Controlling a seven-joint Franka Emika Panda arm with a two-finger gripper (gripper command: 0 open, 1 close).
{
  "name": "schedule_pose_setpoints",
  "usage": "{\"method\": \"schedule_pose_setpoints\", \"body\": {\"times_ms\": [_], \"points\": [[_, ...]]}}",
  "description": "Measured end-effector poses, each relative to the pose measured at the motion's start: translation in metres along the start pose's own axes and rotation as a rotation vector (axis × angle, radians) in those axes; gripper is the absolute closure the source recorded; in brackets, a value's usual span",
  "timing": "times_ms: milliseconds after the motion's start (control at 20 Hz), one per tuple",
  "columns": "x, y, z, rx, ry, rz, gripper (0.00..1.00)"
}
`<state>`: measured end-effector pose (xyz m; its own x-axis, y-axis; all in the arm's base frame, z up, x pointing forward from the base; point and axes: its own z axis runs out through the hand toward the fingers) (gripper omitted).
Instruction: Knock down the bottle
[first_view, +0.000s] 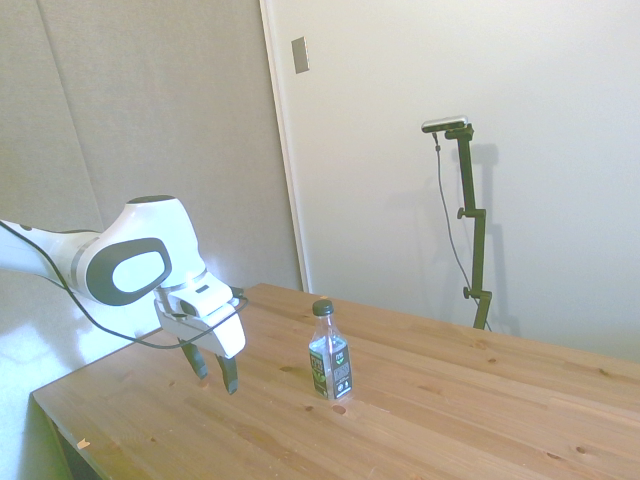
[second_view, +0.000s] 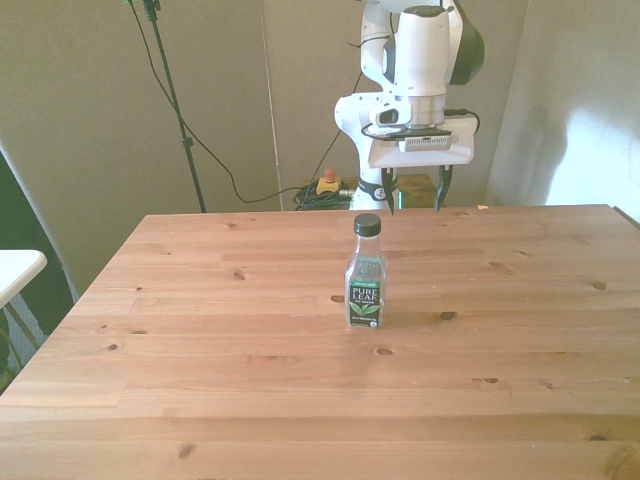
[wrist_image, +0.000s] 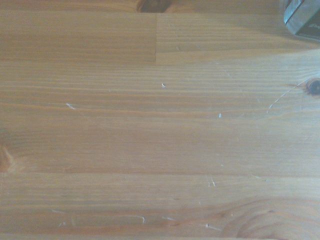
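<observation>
The bottle (first_view: 329, 352) (second_view: 366, 274) stands upright near the middle of the wooden table (first_view: 470, 410) (second_view: 200, 340). It is small and clear, with a dark cap and a dark label printed in green and white. My gripper (first_view: 215, 378) (second_view: 416, 205) hangs open just above the table. It is apart from the bottle, to its left in the side view and behind it, slightly toward the front view's right. Nothing is between the fingers. The wrist view shows bare wood (wrist_image: 150, 125), with a dark and clear sliver (wrist_image: 306, 19), likely the bottle, at its edge.
A cable loops from the arm's wrist down beside the gripper (first_view: 150, 340). Grey wall panels stand behind the table. A white surface (second_view: 15, 270) sits off the table at the front view's left.
</observation>
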<state>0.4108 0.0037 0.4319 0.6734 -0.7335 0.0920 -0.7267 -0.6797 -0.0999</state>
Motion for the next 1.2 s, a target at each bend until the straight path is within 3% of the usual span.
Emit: {"method": "schedule_pose_setpoints", "body": {"times_ms": [50, 100, 350, 700, 1200], "points": [[0.0, 0.0, 0.0, 0.0, 0.0, 0.0, 0.0], [0.0, -0.001, 0.0, 0.001, 0.001, -0.001, 1.0], [0.011, 0.0, -0.014, 0.005, 0.022, 0.007, 1.0], [0.066, 0.014, -0.05, 0.026, 0.084, 0.094, 1.0], [0.121, -0.018, -0.039, 0.024, 0.096, 0.199, 1.0]]}}
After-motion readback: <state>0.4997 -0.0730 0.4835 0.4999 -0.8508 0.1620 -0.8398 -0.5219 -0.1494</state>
